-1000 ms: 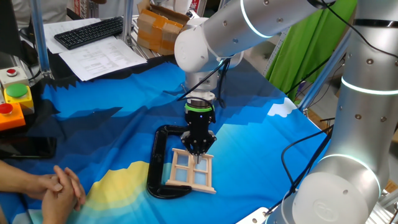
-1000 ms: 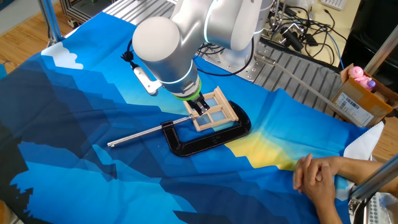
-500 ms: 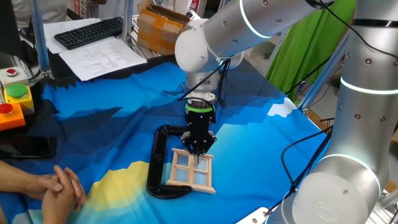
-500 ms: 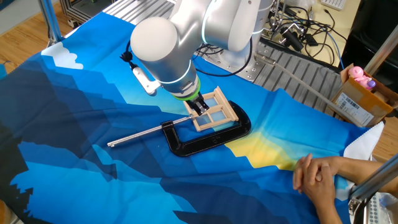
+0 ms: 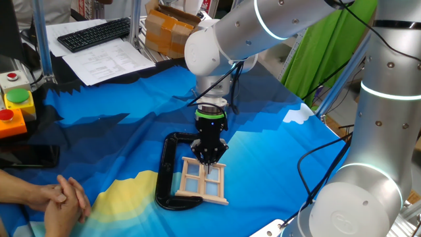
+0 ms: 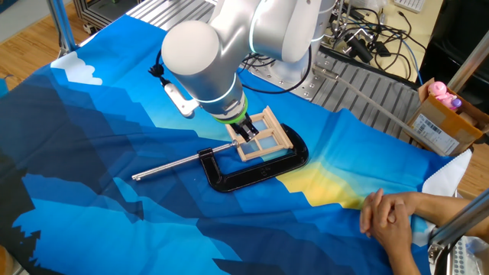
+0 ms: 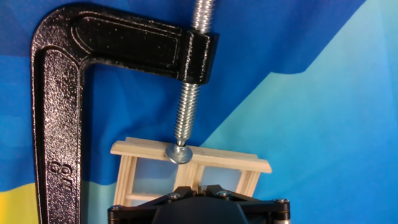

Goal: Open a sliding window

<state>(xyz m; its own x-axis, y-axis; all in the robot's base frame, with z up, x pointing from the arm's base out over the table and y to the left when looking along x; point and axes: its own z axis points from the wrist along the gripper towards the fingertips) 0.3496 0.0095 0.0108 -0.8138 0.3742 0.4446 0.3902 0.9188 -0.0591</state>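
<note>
The sliding window (image 5: 204, 182) is a small light wood frame with four bluish panes. It lies flat on the blue cloth inside a black C-clamp (image 5: 164, 172), whose screw rod presses on the frame's edge. My gripper (image 5: 209, 160) points down at a slant onto the window's far half. In the hand view my gripper (image 7: 198, 186) has its fingers drawn close together on the window's (image 7: 186, 159) middle upright bar. In the other fixed view my gripper (image 6: 246, 133) stands over the window (image 6: 269, 134), and my arm hides part of the frame.
The clamp's metal rod (image 6: 170, 166) sticks out across the cloth. A person's clasped hands (image 5: 63, 197) rest at the table's near edge, also in the other fixed view (image 6: 388, 214). A button box (image 5: 16, 106), keyboard (image 5: 93, 33) and cardboard box (image 5: 170, 29) stand at the back.
</note>
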